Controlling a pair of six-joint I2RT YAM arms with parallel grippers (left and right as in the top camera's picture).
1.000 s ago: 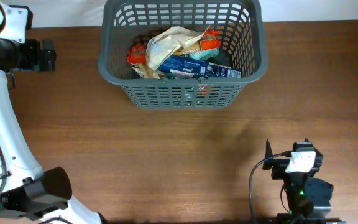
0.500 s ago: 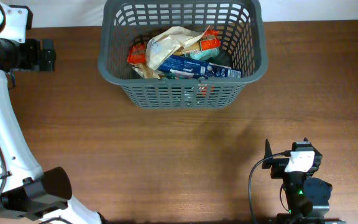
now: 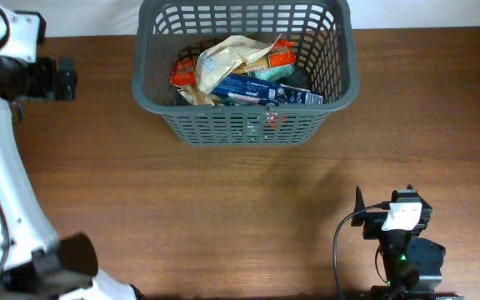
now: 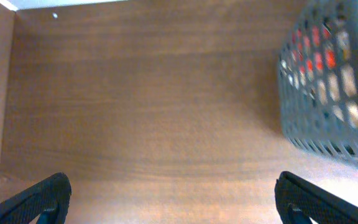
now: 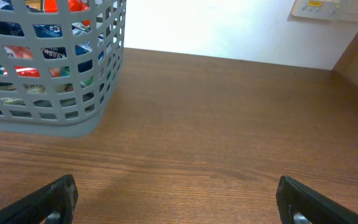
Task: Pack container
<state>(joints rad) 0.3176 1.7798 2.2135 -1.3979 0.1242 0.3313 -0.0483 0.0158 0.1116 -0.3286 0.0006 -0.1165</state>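
Note:
The container (image 3: 344,83), a dark grey lattice basket, stands at the far middle of the table. It holds several food packets (image 3: 240,71), cream, blue and red. Its side also shows in the left wrist view (image 4: 328,112) and the right wrist view (image 5: 73,121). My left gripper (image 4: 179,199) is open and empty over bare table, left of the container. In the overhead view the left gripper (image 3: 61,77) sits at the far left. My right gripper (image 5: 179,199) is open and empty near the front right; in the overhead view the right gripper and its fingers show too.
The wooden table (image 3: 223,208) spreads between the container and the front edge. A white wall lies behind the table's far edge (image 5: 229,25). The left arm's white links (image 3: 7,192) run down the left side.
The left arm has shifted slightly; its lower link moved near the front left. The right arm and the container have not moved.

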